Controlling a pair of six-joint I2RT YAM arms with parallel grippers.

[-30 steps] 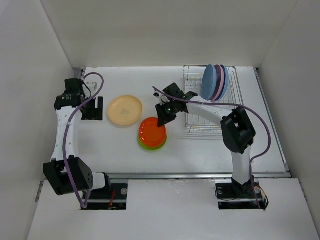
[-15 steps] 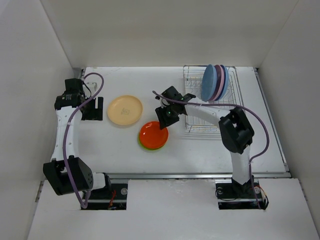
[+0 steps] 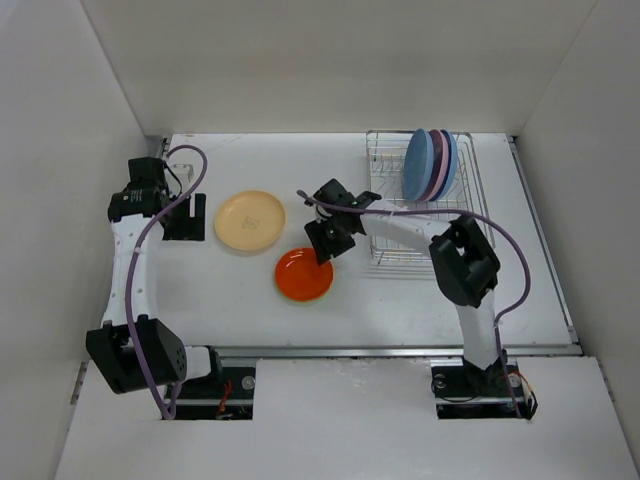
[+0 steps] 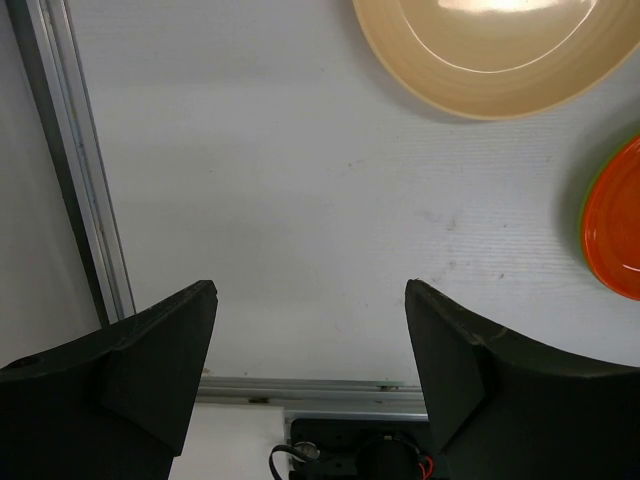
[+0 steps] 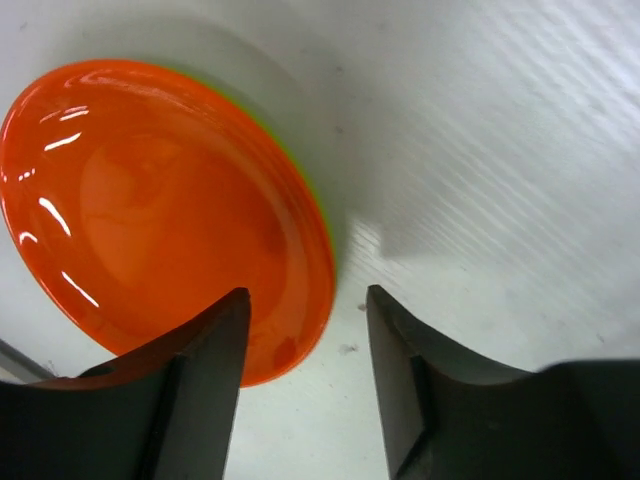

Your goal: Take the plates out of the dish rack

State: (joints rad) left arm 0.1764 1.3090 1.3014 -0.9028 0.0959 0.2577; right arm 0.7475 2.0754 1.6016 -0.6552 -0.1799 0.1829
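Observation:
The orange plate (image 3: pixel 304 274) lies flat on the green plate, of which only a thin rim (image 5: pixel 303 165) shows. The pale yellow plate (image 3: pixel 250 220) lies to their left. The light blue (image 3: pixel 417 165), pink (image 3: pixel 437 172) and darker blue (image 3: pixel 451 165) plates stand upright in the wire dish rack (image 3: pixel 400 250) at the back right. My right gripper (image 3: pixel 322 243) is open and empty just above the orange plate's (image 5: pixel 160 210) right edge, one finger over the plate and one over the table (image 5: pixel 305 310). My left gripper (image 3: pixel 185 217) is open and empty (image 4: pixel 310 300), left of the yellow plate (image 4: pixel 490 50).
White walls close in the table on three sides. A metal rail (image 3: pixel 400 350) runs along the front edge and another along the left edge (image 4: pixel 70 180). The orange plate's edge shows at the right of the left wrist view (image 4: pixel 615 230).
The orange plate went down from a tilted hold onto the green plate and now lies flat. My right gripper let go of it and shifted slightly left. The left arm has not moved.

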